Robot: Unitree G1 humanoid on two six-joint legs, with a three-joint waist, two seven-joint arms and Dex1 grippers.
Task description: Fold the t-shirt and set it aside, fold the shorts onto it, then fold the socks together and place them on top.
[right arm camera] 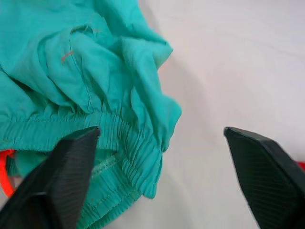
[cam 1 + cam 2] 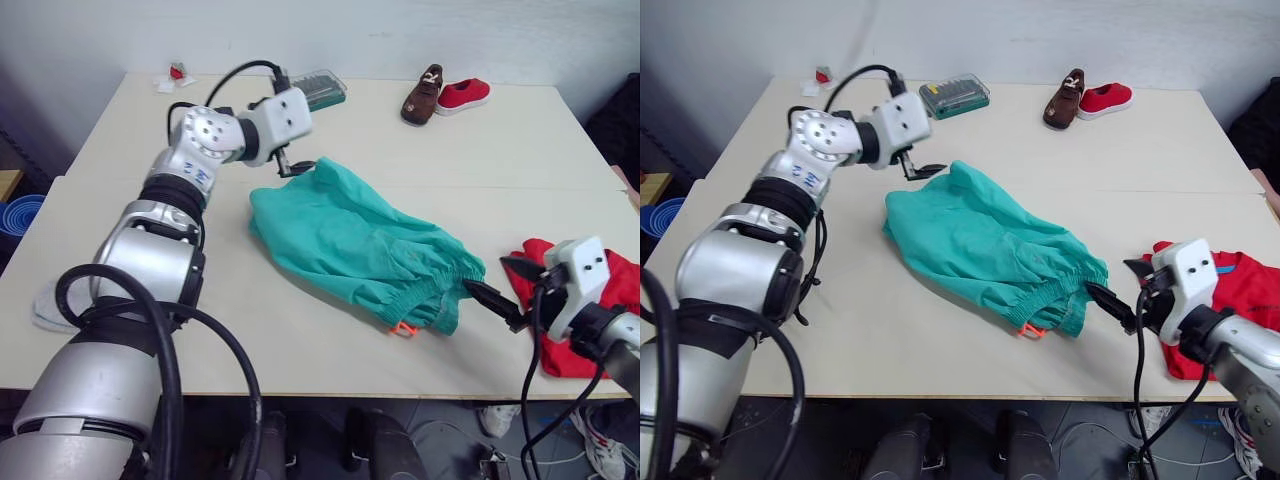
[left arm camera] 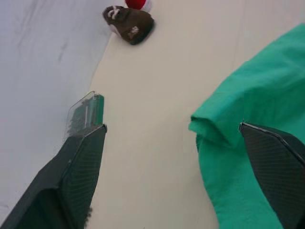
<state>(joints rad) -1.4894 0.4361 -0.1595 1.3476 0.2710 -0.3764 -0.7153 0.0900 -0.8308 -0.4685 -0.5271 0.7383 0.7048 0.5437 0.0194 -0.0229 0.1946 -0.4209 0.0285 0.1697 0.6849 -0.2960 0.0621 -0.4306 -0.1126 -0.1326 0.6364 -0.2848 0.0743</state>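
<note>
Your robot works a pale wooden table (image 2: 330,340) set against a plain light wall, and the biggest thing on it is the shorts (image 2: 365,245), teal and rumpled, lying mid-table with the leg ends toward the far left and the gathered waistband toward the near right. An orange drawstring end (image 2: 402,328) pokes out under the waistband's near edge.

The t-shirt (image 2: 610,300) lies bunched at the near right edge, behind your right arm; it looks set aside there, so the shorts are likely the garment in hand now.

Your left gripper (image 2: 293,166) hangs at the far-left corner of the shorts with its fingers spread wide, one finger over bare table and the other over the cloth's hem, as if lined up to pinch that corner. Your right gripper (image 2: 1118,292) sits just beside the waistband at the near right, also spread open and holding nothing. The two ends look chosen so the shorts can be lifted and folded across.

One light grey sock (image 2: 45,305) shows at the near left edge, half hidden by your left arm.

On the far side rest a clear tool case (image 2: 954,97), a brown shoe (image 2: 423,95), a red shoe (image 2: 463,95) just beside it, and a small red-and-white item (image 2: 177,76) at the far left corner.
</note>
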